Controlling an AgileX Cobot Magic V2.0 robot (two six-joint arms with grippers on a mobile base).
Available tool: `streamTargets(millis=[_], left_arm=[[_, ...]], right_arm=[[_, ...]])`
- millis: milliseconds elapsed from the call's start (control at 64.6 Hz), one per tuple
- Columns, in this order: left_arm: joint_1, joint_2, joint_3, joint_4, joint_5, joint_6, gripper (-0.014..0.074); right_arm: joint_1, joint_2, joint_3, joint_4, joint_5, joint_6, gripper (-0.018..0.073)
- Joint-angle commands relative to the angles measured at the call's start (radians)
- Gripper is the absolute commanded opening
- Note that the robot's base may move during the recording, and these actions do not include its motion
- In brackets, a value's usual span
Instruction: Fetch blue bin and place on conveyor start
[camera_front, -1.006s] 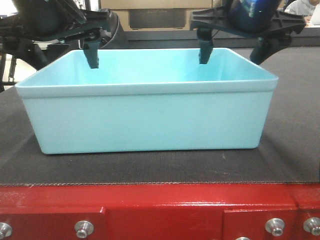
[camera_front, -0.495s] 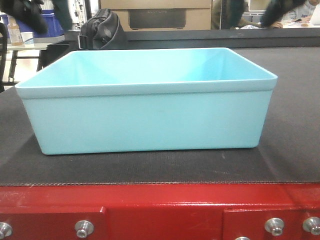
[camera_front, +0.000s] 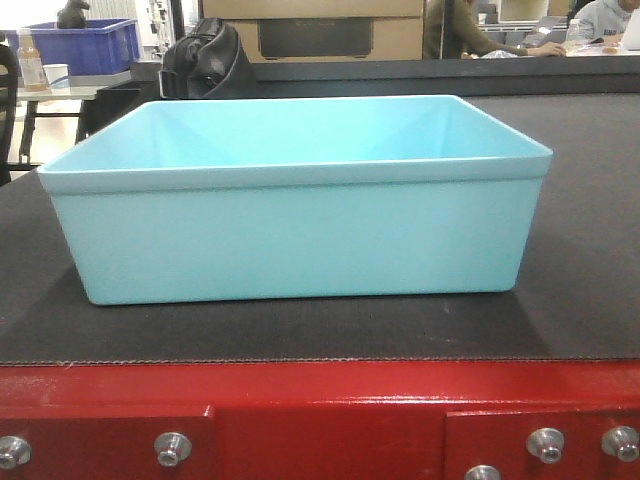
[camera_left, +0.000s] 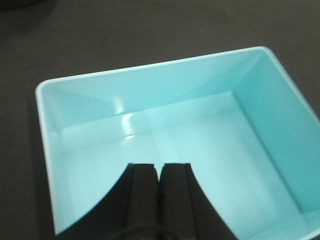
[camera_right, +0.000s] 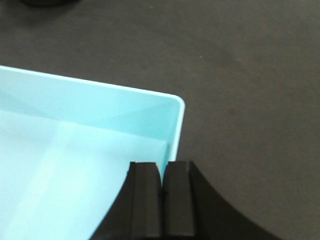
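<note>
As viewed from the front, found blue bin (camera_front: 296, 200) resting flat on conveyor start (camera_front: 580, 300), just behind red frame (camera_front: 320, 415); judged placement done, only retreat left. No arms in shot, unlike a second ago, when both hung at the far rim. From left wrist: left gripper (camera_left: 159, 185) pressed closed, empty, above bin interior. From right wrist: right gripper (camera_right: 161, 187) likewise closed, empty, over bin corner.

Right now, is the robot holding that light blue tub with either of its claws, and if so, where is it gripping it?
Nothing is held. Both the left gripper and the right gripper are shut and empty above the blue tub, which sits on the dark belt.
</note>
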Motion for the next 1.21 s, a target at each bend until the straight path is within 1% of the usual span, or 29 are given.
streamTargets(millis=[0, 124, 170, 232, 371, 511, 619, 789, 975, 1191], left_arm=[[-0.001, -0.048, 0.059, -0.057, -0.109, 0.057, -0.0109], [-0.001, -0.116, 0.171, -0.061, -0.255, 0.057, -0.0109], [-0.001, -0.144, 0.215, -0.064, -0.3, 0.057, -0.0109], [-0.001, -0.19, 0.279, -0.064, -0.354, 0.057, -0.0109], [-0.001, -0.31, 0.41, -0.064, -0.442, 0.057, -0.0109], [-0.001, -0.457, 0.484, -0.064, -0.444, 0.057, -0.0111], [-0.001, -0.561, 0.5, -0.064, -0.44, 0.057, -0.0111], [-0.001, -0.692, 0.5, -0.064, -0.463, 0.057, -0.0111], [-0.001, -0.768, 0.5, -0.064, -0.463, 0.057, -0.0111], [-0.001, -0.777, 0.5, -0.064, -0.464, 0.057, -0.0111]], right_arm=[[0.001, -0.079, 0.082, -0.011, -0.141, -0.011, -0.016], [0.001, -0.175, 0.212, -0.011, -0.312, -0.011, -0.0161], [0.001, -0.205, 0.243, -0.011, -0.349, -0.011, -0.0161], [0.001, -0.254, 0.29, -0.011, -0.369, -0.011, -0.0161], [0.001, -0.378, 0.369, -0.011, -0.369, -0.011, -0.0161], [0.001, -0.509, 0.398, -0.011, -0.314, -0.011, -0.0161], [0.001, -0.588, 0.399, -0.011, -0.257, -0.011, -0.0161], [0.001, -0.69, 0.399, -0.011, -0.263, -0.011, -0.0161], [0.001, -0.763, 0.399, -0.011, -0.27, -0.011, -0.0161], [0.001, -0.775, 0.399, -0.011, -0.27, -0.011, -0.0161]])
